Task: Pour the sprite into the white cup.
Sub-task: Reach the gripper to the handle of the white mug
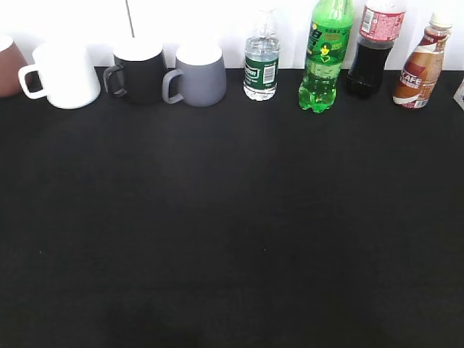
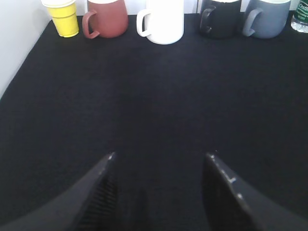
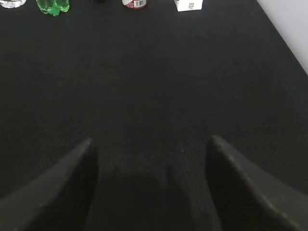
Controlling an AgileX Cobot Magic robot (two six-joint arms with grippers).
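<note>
The sprite, a tall bright green bottle with a green-and-yellow label, stands at the table's back edge right of centre; only its base shows in the right wrist view. The white cup, a plain white mug with its handle to the left, stands at the back left and shows in the left wrist view. My left gripper is open and empty over bare black cloth, far short of the cup. My right gripper is open and empty, far short of the sprite. Neither gripper shows in the exterior view.
Along the back stand a black mug, a grey mug, a small clear water bottle, a dark cola bottle and a brown coffee bottle. A brown mug and yellow cup stand further left. A white box is at the far right.
</note>
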